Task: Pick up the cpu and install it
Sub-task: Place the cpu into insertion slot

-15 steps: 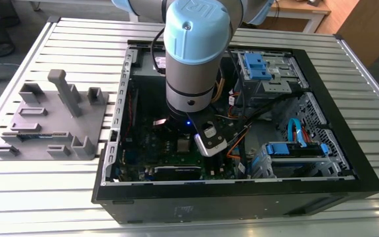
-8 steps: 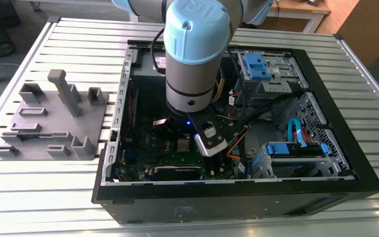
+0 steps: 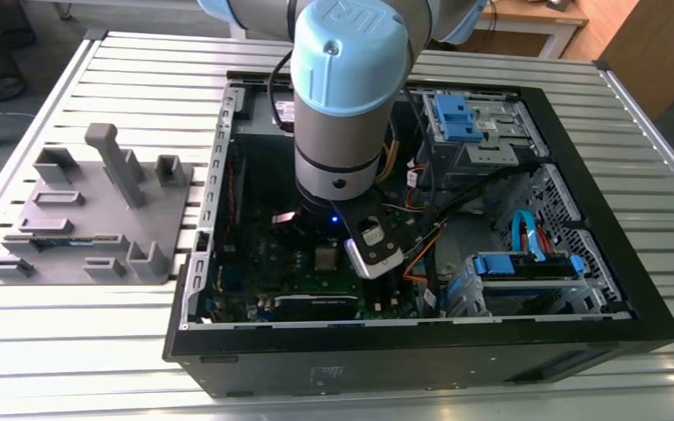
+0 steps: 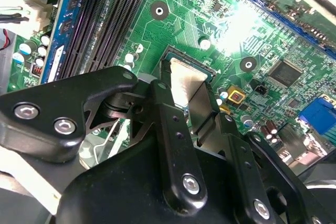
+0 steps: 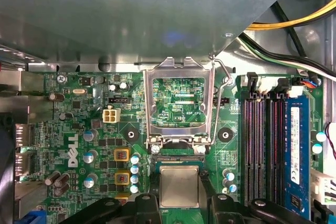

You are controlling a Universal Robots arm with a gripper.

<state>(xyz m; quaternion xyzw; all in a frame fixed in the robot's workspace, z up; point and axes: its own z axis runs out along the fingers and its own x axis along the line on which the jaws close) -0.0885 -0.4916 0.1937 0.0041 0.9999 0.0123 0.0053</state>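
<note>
The cpu is a small silvery square lying flat between my two black fingers, right over the black socket on the green motherboard. In the second wrist view the cpu shows as a bright metal face inside the socket's frame, with a finger tight against each side. My gripper is shut on the cpu. I cannot tell whether the chip rests in the socket or hangs just above it. In the exterior view the arm reaches straight down into the open computer case.
The socket's metal load plate stands flipped open just beyond the cpu. Memory slots with one blue stick run beside the socket. Yellow and black cables cross a corner. A grey parts fixture lies at the exterior view's left.
</note>
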